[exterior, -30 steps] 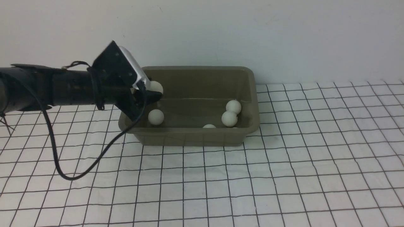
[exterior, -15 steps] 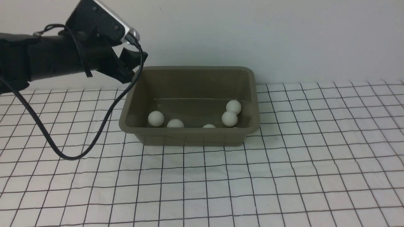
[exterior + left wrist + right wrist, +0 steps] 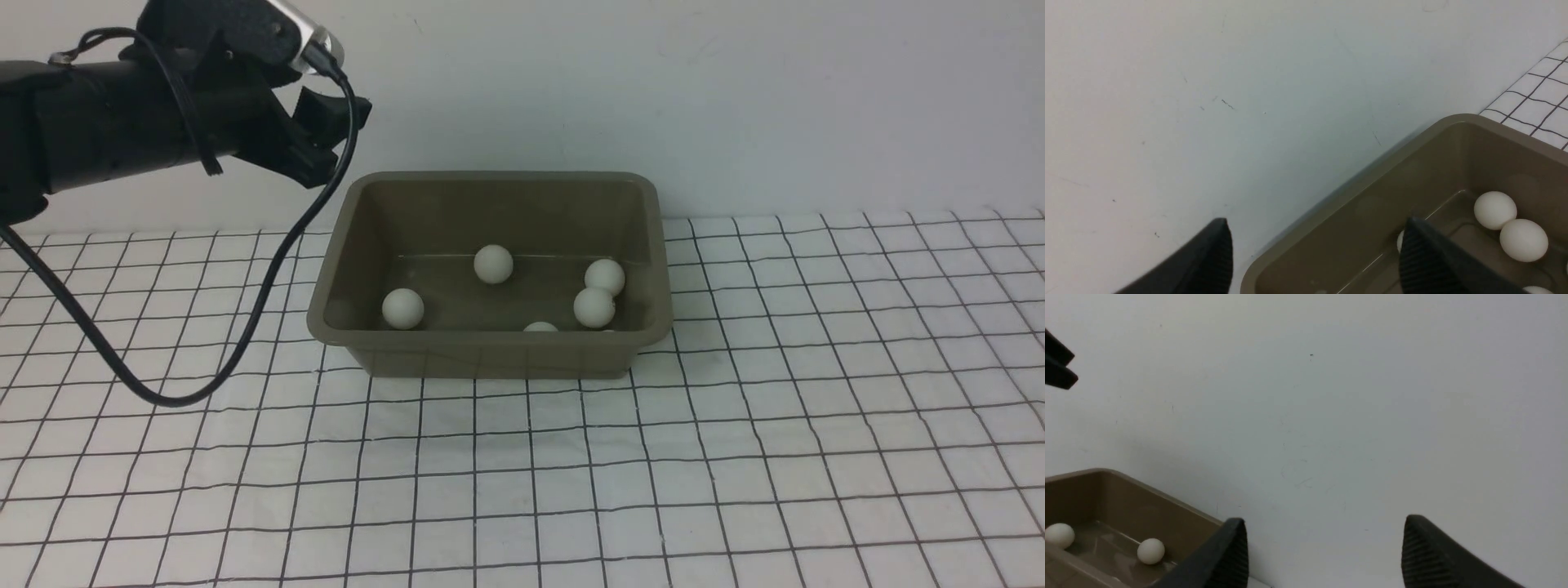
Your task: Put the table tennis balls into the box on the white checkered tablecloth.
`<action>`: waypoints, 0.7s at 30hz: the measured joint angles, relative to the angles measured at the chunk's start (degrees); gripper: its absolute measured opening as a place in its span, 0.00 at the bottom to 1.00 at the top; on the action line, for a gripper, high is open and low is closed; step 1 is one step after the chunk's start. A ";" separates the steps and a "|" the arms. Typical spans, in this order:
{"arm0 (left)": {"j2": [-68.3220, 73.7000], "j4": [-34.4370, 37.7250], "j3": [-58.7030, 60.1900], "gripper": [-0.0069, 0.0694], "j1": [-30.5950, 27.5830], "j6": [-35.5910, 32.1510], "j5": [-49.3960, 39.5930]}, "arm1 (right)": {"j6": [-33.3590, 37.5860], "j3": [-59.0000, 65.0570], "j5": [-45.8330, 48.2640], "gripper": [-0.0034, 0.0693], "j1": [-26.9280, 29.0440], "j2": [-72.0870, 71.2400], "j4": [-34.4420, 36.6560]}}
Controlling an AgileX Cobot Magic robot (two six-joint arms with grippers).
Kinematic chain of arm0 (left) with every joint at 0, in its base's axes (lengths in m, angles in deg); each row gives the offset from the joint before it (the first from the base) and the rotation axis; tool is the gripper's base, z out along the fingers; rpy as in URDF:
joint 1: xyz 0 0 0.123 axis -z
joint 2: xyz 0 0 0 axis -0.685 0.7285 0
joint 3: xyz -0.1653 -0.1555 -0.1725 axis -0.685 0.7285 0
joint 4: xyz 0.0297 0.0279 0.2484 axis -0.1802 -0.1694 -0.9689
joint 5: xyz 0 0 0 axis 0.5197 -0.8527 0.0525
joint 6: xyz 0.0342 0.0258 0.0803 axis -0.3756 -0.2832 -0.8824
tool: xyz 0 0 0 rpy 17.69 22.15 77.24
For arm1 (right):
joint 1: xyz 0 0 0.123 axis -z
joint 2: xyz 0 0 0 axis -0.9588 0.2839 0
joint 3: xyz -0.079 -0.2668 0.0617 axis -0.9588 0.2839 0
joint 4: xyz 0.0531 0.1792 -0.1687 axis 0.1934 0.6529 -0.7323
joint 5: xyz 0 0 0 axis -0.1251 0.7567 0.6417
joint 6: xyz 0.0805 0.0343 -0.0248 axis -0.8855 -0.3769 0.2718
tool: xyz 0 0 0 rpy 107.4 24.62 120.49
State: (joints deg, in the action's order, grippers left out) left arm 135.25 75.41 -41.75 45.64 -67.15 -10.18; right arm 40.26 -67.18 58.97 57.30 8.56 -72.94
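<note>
Front view: white checkered tablecloth (image 3: 735, 457) meets a plain pale wall (image 3: 735, 98).

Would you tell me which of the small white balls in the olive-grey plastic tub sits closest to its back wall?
The lone small white ball near the middle of the olive-grey plastic tub, by the back wall; the others sit nearer the front.

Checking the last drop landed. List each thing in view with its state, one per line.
box: upright on the white checkered tablecloth, open-topped.
table tennis balls: six visible, all inside the box.
left gripper: fingers apart, empty, above the box's left corner.
right gripper: fingers apart, empty.
</note>
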 joint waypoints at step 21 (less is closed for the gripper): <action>0.00 0.00 0.00 0.74 0.00 0.00 0.04 | 0.00 5.03 0.23 0.68 0.00 0.00 7.53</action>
State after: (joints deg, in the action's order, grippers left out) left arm 135.25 75.41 -41.75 45.64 -67.15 -10.14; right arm 40.26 -62.15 59.20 57.30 8.56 -65.41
